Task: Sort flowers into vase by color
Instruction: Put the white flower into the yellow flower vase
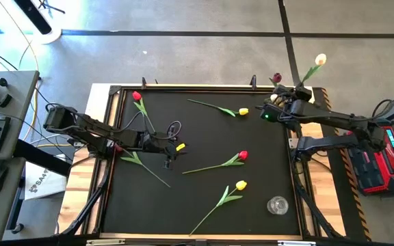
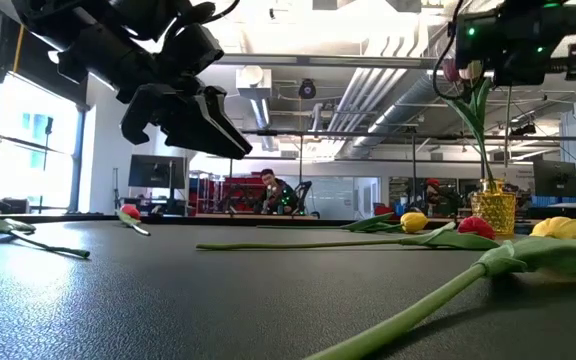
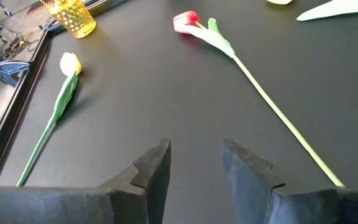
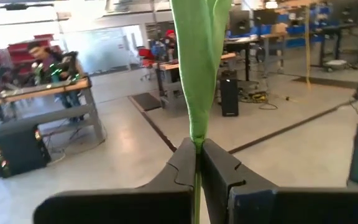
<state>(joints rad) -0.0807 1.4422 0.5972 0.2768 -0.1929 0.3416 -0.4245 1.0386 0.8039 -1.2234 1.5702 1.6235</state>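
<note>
Slippage worries me: my right hand (image 4: 197, 163), pinched shut on one thin stem (image 4: 197, 93), could drop it; left hand (image 3: 194, 163) half-open, empty.

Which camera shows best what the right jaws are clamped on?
The right wrist view: the right gripper is shut on a green flower stem. The high view shows only that gripper near the table's far right corner, the low view its underside. The left wrist view misses it.

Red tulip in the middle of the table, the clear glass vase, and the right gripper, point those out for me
red tulip (image 1: 243, 156), high view, on its head
clear glass vase (image 1: 277, 205), high view, on its rim
right gripper (image 4: 198, 163), right wrist view, between fingertips shut on a green stem
</note>
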